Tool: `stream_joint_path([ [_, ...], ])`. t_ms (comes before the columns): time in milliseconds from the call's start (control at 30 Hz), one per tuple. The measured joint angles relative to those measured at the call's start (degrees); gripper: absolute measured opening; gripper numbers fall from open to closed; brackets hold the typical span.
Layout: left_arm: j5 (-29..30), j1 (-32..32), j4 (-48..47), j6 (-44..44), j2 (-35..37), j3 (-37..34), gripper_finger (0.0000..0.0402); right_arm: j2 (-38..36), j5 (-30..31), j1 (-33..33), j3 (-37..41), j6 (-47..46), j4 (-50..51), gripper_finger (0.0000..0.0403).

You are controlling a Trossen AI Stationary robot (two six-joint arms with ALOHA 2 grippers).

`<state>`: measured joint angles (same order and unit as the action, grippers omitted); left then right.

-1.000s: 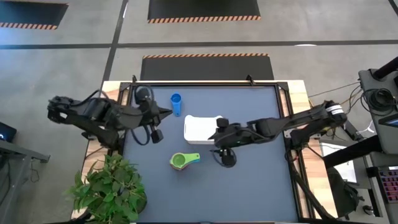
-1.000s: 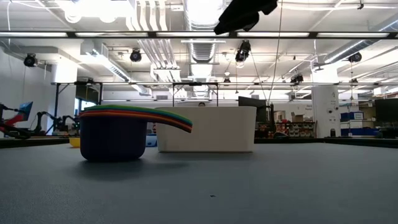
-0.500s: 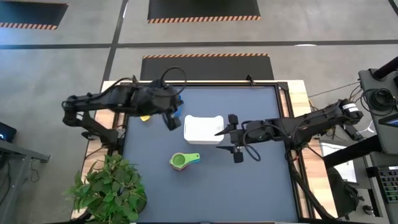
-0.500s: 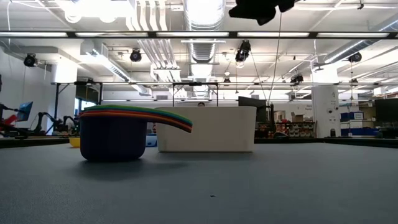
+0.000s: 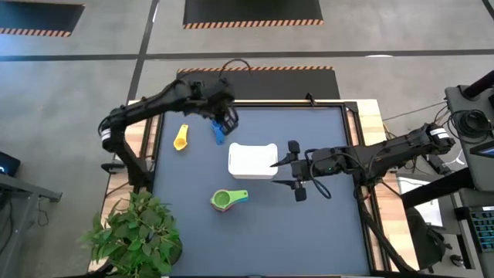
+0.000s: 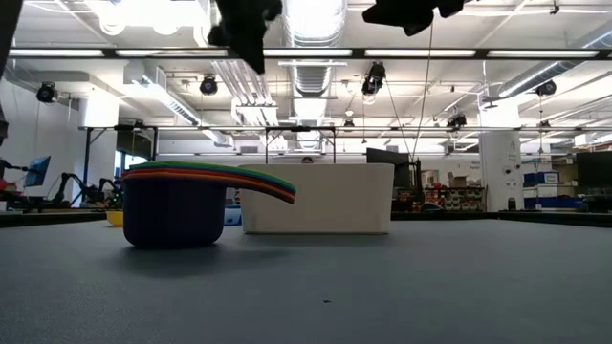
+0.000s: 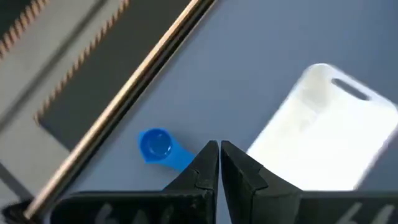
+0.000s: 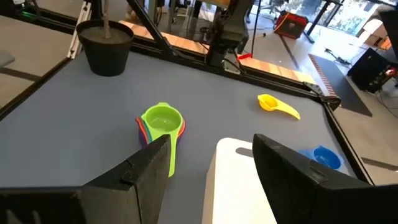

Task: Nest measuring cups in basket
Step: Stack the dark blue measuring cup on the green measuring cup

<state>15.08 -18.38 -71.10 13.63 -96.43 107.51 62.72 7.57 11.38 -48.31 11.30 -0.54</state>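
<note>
The left gripper (image 5: 225,122) hangs over the far part of the table, its two dark fingers (image 7: 208,163) pressed together with nothing between them; the blue cup (image 5: 219,136) lies just beneath and beside them, its round bowl and short handle flat on the mat. The right gripper (image 5: 292,164) sits just at 3 o'clock of the basket (image 5: 252,161), its fingers (image 8: 283,160) spread wide and empty, framing the basket's near wall in the right wrist view.

The basket is a white, low-walled rectangle with rounded corners, near the middle of the table, with a slot handle in one end wall (image 7: 350,89). At 7 o'clock from it stands a nested stack of cups (image 5: 228,199), green on top with red and purple rims showing below; in the low view the stack (image 6: 182,205) shows a dark bowl with layered coloured handles fanning toward the basket. The yellow cup (image 5: 181,138) lies alone at 10 o'clock of the basket, near the table's left edge, well apart from the stack.

The table (image 5: 324,224) is a dark blue-grey mat edged in wood and a black frame. A potted plant (image 5: 135,232) stands at the near-left corner. Beyond lies grey floor with hazard-striped black mats (image 5: 255,11), and a workshop with ceiling lights and ducts
</note>
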Motion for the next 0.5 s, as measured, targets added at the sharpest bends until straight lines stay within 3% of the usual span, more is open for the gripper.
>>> stream_joint_path([
  [200,-1.1,-6.9,0.0,2.4,-4.2,-1.6,0.0,0.0,0.0,0.0,0.0,-0.2,1.6,0.0215],
  [500,-1.2,-11.5,0.2,3.7,-11.6,-1.9,0.0,0.0,0.0,0.0,0.0,-0.2,2.7,0.0215],
])
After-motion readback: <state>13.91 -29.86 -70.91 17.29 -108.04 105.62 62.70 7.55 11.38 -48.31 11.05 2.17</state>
